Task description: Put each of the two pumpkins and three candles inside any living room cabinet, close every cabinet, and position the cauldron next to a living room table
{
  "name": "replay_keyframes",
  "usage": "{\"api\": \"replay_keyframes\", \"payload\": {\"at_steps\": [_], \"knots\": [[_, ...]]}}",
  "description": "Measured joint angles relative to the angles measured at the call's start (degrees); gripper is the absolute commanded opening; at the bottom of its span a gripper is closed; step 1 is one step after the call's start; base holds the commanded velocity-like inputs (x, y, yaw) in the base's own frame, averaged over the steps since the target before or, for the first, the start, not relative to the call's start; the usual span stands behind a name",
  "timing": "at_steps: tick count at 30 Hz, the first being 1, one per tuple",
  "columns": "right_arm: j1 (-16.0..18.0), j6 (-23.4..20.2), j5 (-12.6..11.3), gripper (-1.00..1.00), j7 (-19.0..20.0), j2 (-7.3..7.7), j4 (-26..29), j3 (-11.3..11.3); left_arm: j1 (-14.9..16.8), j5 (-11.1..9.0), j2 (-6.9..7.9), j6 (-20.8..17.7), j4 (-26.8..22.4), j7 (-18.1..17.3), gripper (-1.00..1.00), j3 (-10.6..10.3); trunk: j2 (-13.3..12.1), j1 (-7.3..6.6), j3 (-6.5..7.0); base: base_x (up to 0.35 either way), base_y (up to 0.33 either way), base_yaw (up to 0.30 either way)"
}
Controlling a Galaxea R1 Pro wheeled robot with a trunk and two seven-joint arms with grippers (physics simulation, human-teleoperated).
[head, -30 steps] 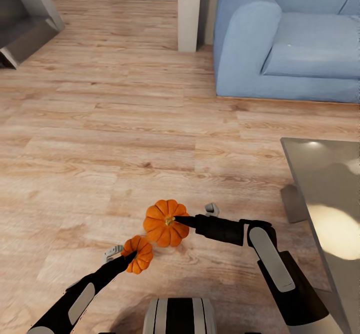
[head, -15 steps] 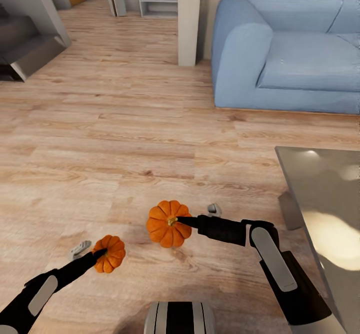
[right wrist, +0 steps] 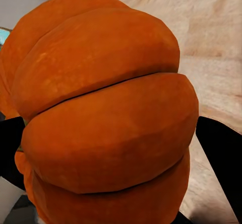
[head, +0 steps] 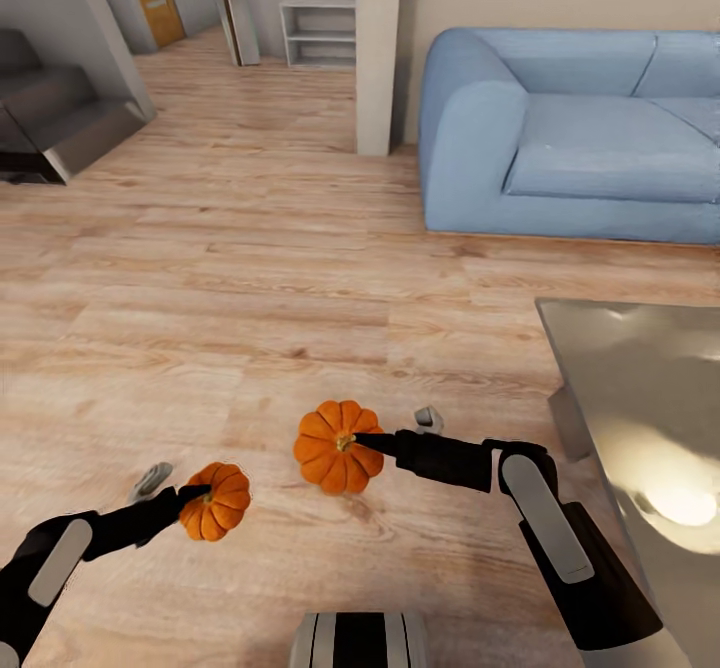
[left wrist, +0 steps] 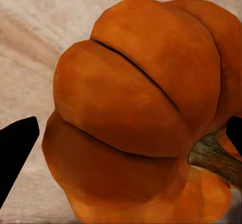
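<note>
Head view, both arms forward, pumpkins (head: 337, 446) gripped

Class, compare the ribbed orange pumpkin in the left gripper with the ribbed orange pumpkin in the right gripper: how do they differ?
In the head view, the left gripper's pumpkin looks smaller and sits nearer the robot; the right gripper's pumpkin looks bigger, closer to the glossy grey table. Both are bright orange, ribbed, held above the wooden floor.

No legible text, no labels, no brand marks, no numbers, no signs found on any surface inspected

Blue sofa (head: 560, 138) on wooden floor (head: 220, 318), seemingly stairs (head: 50, 118) beyond.
</note>
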State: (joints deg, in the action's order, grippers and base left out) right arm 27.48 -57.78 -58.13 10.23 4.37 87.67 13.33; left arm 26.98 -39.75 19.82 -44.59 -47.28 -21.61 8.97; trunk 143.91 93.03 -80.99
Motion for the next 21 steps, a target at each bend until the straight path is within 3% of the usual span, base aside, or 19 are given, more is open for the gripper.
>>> {"api": "replay_keyframes", "payload": {"at_steps": [3,10,16,21], "knots": [[0.0,0.3,0.1,-1.0,0.0,0.0,-0.1,0.0,0.0,0.0,0.36,-1.8,-0.1,0.0,-1.0,1.3,0.0,-0.07,0.66,-0.324,0.0,0.0],[0.0,0.5,0.5,-1.0,-0.2,-0.03,-0.4,-0.1,0.0,0.1,1.12,-4.3,-0.1,-0.1,-1.0,1.7,-0.1,-0.26,2.21,-0.303,0.003,0.0],[0.0,0.3,-0.1,-1.0,-0.1,-0.08,-0.9,-0.2,0.0,-0.4,1.2,-4.9,-0.1,-0.2,-1.0,1.8,-0.2,-0.44,3.55,-0.054,0.003,0.0],[0.0,0.3,-0.1,-1.0,-0.1,-0.09,-1.0,-0.2,0.0,-0.5,1.21,-5.0,-0.1,-0.2,-1.0,1.8,-0.2,-0.44,3.56,-0.003,0.0,0.0]]}}
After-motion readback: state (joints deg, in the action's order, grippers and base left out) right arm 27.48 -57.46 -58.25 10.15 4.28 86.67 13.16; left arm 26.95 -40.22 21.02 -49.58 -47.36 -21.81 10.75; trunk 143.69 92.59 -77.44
